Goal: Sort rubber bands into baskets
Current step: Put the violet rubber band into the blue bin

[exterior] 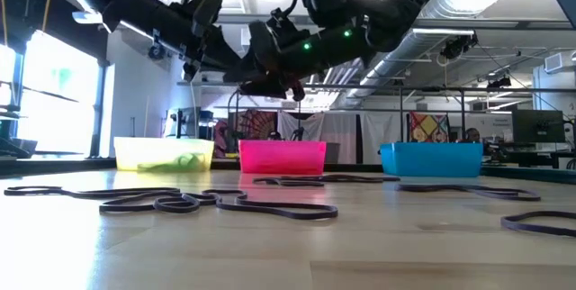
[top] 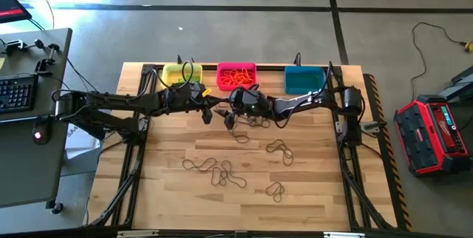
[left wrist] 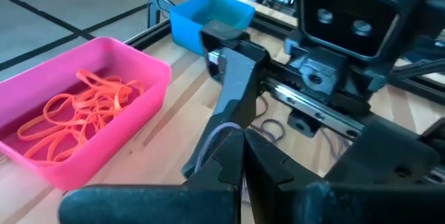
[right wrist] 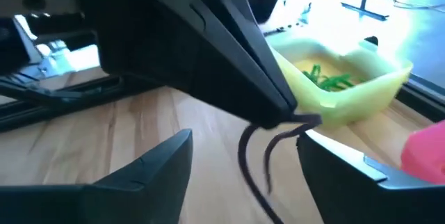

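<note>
Sorting looked partly done: orange rubber bands (top: 236, 77) filled the pink basket (top: 236, 66), several dark bands (top: 214, 170) lay mid-worktop (top: 310, 171). Left gripper (right wrist: 292, 121) pinched one dark band (right wrist: 261, 154) shut; right gripper (right wrist: 243, 158) stood wide open, empty.

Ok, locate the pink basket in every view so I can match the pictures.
High view: pink basket, middle of the three at the table's far edge.
Low view: centre, between yellow basket and blue basket.
Left wrist view: left side, holding orange bands.
Right wrist view: only a corner, right edge.
</note>
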Robot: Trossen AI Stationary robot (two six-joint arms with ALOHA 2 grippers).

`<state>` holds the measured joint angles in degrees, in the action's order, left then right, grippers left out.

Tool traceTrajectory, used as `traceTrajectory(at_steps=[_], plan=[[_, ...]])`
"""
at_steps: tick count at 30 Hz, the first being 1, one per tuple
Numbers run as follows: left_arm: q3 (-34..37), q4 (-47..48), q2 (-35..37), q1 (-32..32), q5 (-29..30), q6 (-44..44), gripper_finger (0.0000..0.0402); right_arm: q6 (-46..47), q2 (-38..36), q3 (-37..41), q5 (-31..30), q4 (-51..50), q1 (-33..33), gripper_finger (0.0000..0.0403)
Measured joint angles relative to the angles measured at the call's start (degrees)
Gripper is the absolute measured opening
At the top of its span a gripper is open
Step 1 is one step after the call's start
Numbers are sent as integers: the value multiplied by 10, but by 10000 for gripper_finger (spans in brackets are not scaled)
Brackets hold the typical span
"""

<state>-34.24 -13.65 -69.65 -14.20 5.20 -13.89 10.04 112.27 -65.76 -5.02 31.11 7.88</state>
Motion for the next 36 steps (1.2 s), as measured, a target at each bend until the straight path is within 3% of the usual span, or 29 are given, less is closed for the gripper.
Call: traceTrajectory(at_steps=[6, 13, 24, 30, 36], plan=[[0, -1, 0, 0, -1, 0, 0, -15, 0, 0, 19, 9, 0, 180], [0, -4, 0, 3, -1, 20, 15, -16, 0, 0, 19, 4, 9, 17], [13, -5, 0, 4, 24, 35, 117, -26, -12, 0, 2, -115, 47, 5], [40, -44, 0, 3, 28, 31, 155, -49, -68, 0, -65, -241, 69, 1], [45, -44, 0, 3, 28, 26, 161, -74, -148, 0, -150, -412, 95, 1]])
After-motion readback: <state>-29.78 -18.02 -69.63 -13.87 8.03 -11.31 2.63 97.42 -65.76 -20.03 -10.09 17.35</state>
